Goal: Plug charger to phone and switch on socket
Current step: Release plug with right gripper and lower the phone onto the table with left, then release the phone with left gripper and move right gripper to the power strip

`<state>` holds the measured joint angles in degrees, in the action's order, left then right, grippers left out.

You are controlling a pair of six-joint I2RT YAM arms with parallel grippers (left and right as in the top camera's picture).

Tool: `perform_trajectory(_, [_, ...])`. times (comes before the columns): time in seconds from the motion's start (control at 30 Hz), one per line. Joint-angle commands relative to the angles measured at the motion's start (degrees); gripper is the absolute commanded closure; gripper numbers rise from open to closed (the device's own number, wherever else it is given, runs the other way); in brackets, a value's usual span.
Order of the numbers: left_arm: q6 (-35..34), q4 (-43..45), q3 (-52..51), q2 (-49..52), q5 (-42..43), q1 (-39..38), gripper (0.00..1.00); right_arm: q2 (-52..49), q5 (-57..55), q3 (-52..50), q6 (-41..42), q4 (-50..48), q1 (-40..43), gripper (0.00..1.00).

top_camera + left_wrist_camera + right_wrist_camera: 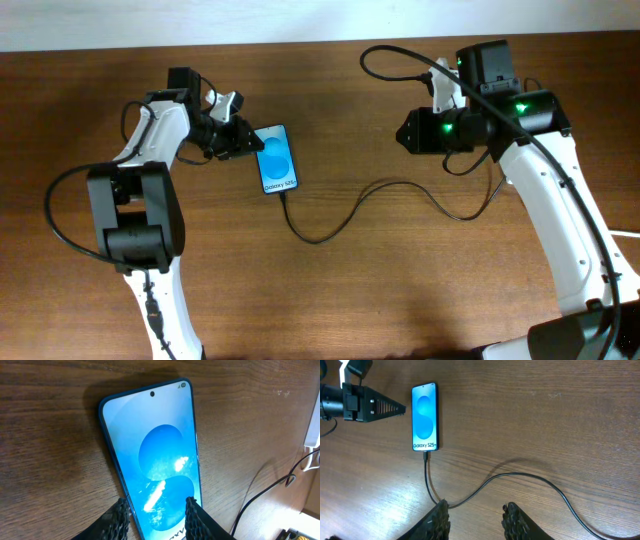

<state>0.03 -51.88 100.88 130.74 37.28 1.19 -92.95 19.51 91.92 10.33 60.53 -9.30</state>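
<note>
Right now the phone (pixel 424 417) lies flat on the wooden table (pixel 560 420), screen up, just beside the left gripper (pixel 401 408). The gripper's tips point at the phone's long edge without touching it, and its wrist view shows the fingers (pixel 119 519) spread. A white strip (pixel 425 445) at the phone's lower end reads "Galaxy S25+". The charger (pixel 520 474) has its plug tip (pixel 425 455) seated in that end. Its cable loops across the table, passing beneath the right gripper (pixel 476 507), which hangs spread too, well apart from the phone.
</note>
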Motion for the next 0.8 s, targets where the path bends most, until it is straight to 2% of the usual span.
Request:
perform_trajectory(0.0, [0.68, -0.15, 0.31, 0.79, 0.35, 0.31, 0.61, 1.25, -0.74, 1.05, -0.5, 0.22, 0.42, 0.62])
perform_trajectory(0.2, [0.66, -0.31, 0.81, 0.7, -0.92, 0.37, 0.65, 1.25, -1.18, 1.05, -0.5, 0.17, 0.42, 0.62])
perform_trajectory(0.27, [0.68, -1.31, 2.6, 0.57, -1.79, 0.37, 0.66, 1.25, -2.12, 1.05, -0.48, 0.2, 0.44, 0.58])
perform_trajectory(0.5, [0.7, -9.38, 16.63, -3.89, -11.08, 0.35, 0.64, 1.27, -3.69, 1.07, -0.46, 0.13, 1.73, 0.54])
perform_trajectory(0.63, [0.7, -10.8, 21.44, -8.37, -13.77, 0.35, 0.56, 1.4, -3.63, 2.6, 0.68, 0.63, 6.16, 0.46])
perform_trajectory(0.67, [0.7, -10.78, 22.14, -10.25, -14.84, 0.35, 0.5, 1.44, -3.65, 3.76, 0.66, 1.31, 8.28, 0.43])
perform_trajectory(0.77, [0.7, -10.69, 22.32, -14.97, -16.83, 0.35, 0.2, 1.49, -3.72, 6.16, 0.59, 3.21, 15.54, 0.42])
